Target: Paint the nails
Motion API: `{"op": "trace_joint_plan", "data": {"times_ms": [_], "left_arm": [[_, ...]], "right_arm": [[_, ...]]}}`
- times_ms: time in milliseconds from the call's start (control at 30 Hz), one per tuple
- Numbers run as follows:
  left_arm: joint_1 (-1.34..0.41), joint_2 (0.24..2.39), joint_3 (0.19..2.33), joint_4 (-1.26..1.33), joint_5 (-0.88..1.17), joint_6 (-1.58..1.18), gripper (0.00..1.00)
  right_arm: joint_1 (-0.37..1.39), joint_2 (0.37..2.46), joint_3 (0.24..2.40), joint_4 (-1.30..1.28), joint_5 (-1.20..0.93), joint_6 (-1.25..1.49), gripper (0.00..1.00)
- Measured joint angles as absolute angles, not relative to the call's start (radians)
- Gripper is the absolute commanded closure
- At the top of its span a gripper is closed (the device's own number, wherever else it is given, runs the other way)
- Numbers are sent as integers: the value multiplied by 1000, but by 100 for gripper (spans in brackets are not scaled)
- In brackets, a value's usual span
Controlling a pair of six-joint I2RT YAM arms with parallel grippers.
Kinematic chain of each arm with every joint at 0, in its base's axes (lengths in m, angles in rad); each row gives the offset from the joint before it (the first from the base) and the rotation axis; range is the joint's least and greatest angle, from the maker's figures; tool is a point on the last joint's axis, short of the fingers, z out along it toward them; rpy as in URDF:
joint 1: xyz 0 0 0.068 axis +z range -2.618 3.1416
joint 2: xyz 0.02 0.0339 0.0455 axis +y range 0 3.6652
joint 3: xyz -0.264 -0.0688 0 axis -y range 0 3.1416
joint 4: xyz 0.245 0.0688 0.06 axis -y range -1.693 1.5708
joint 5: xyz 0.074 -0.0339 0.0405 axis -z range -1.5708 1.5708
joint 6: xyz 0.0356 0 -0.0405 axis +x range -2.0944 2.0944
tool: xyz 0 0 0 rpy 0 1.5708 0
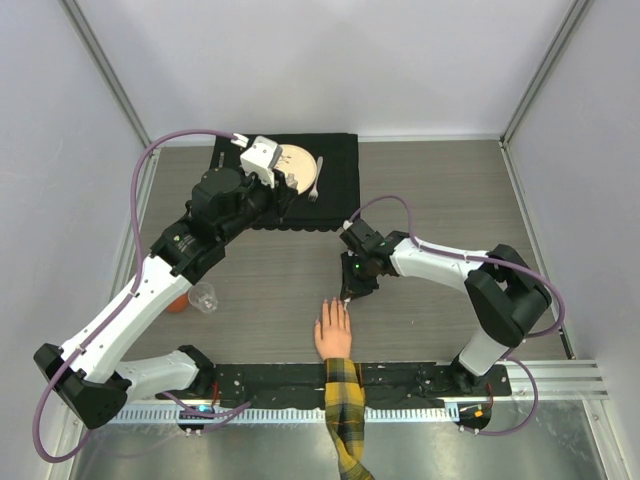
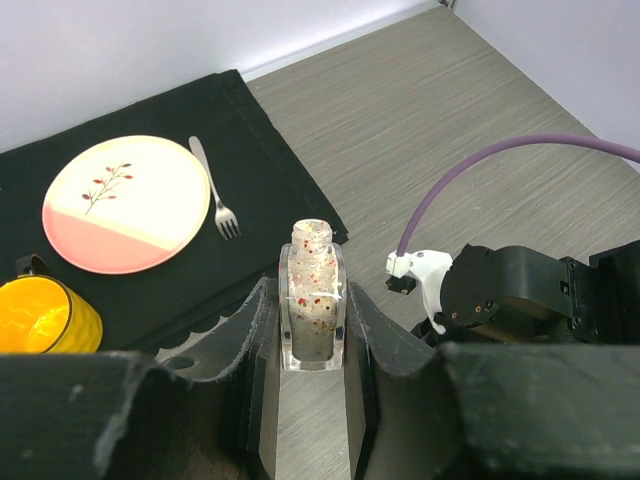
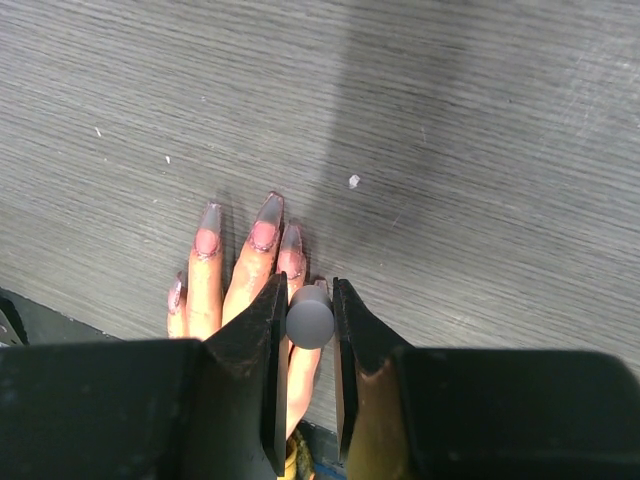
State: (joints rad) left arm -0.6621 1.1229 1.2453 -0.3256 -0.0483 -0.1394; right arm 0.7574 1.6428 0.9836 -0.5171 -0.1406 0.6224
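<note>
Evidently mid-painting, the right gripper (image 3: 309, 292) clamps the brush cap (image 3: 310, 318) above the nails (image 3: 264, 236) and the left gripper (image 2: 311, 312) grips the bottle (image 2: 311, 262), so next comes a steady, light downward stroke.

Black mat (image 2: 270, 170) on counter (image 1: 450, 190), ahead of left end effector (image 2: 312, 295) | plate (image 2: 125, 205) on mat, ahead-left | fork (image 2: 213, 190) just right of plate | yellow cup (image 2: 40, 315) nearer, far left

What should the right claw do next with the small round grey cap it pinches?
Probably lower slightly onto the nearest of the pinkish nails: the right claw is shut on the round grey cap above the fingers of the flesh-coloured hand, and any brush beneath is hidden.
</note>
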Motion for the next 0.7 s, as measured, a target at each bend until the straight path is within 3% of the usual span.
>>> {"op": "trace_joint_plan", "data": {"times_ms": [700], "left_arm": [[-662, 1123, 1247, -326, -48, -123, 100]], "right_arm": [[744, 1667, 991, -524, -129, 622, 99]]}}
